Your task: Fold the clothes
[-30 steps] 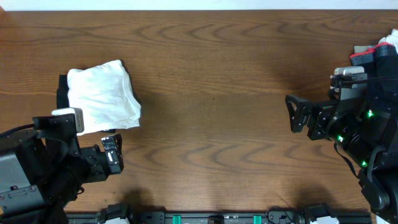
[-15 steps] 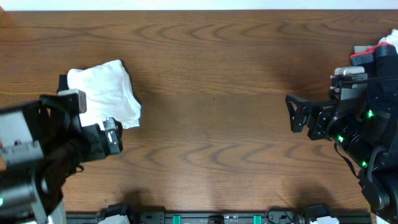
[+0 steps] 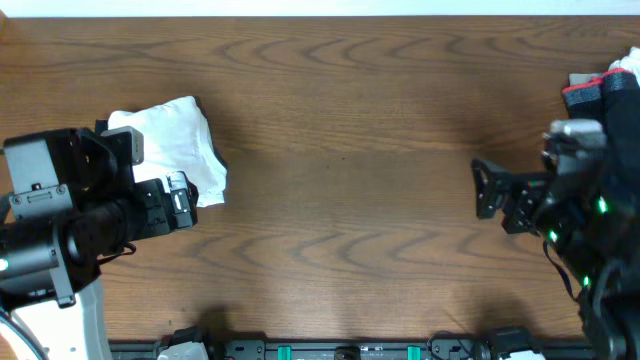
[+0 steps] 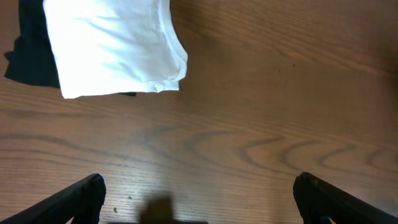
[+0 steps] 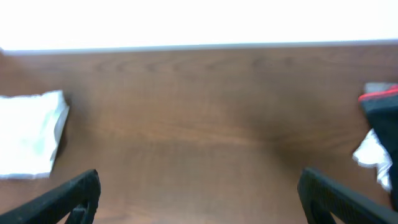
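The left claw [image 3: 184, 205] is held with its two fingers spread wide apart, and nothing is gripped between them. Directly beneath and between the fingers only bare wood of the bench [image 4: 249, 124] is seen. Just ahead of this claw and off toward its left finger, a white shirt [image 4: 115, 46] is laid on the bench, folded into a compact, roughly square bundle. Its hemmed edge is turned toward the claw. No contact is made between the claw and the shirt. Under the shirt's far-left side a black garment [image 4: 28, 53] is tucked, so that only a dark strip and a corner are shown past the white cloth.

The right claw [image 3: 482, 190] is likewise held with its fingers well apart and empty, above bare bench. Ahead of it a long stretch of wood is crossed before the white shirt is met, far ahead and toward the left finger, well apart from this claw. To this claw's right side, near the bench's far edge, a heap of clothes [image 5: 379, 127] is piled. Red, black and white cloth can be made out in it, though this view is blurred and the separate pieces cannot be told apart.
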Robot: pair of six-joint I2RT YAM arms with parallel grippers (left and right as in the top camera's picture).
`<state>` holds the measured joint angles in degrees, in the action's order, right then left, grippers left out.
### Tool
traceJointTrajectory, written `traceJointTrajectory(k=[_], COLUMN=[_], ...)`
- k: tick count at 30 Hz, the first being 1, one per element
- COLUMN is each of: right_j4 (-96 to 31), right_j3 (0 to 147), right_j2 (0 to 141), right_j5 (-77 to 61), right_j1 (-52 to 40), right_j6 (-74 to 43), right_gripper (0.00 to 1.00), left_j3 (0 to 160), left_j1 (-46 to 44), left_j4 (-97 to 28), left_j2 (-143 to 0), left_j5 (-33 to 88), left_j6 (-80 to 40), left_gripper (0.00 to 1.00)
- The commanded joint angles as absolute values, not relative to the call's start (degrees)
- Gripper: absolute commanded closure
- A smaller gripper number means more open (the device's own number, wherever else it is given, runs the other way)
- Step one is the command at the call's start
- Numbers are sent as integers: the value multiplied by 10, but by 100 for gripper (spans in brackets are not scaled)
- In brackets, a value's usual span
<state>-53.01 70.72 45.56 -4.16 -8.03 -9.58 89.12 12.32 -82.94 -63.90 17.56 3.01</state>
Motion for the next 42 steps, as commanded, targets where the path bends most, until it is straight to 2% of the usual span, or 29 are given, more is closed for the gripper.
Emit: traceJointTrajectory(k=[1,11,19,25,42], right_j4=[-490,-401,-350,-309,-304], right_j3=[621,293,136,83,82], right_j2=[384,130,1,3,4], right_j5=[-28,-22,-34,-32,-34], right_j1=[-50,-21,-20,-15,-16], right_j6=[-89,-89,-107,-107,-107], right_gripper=[1,1,1,1,1], left_j3=[895,895,895,895,895], left_j1=[121,121,121,121,121], left_j4=[-831,-831,-831,-831,-831], left_j2=[-646,-651,-651,-651,-651], left_j5=[169,168,169,169,169], left_j6=[32,32,32,32,32], left_gripper=[2,2,2,2,2])
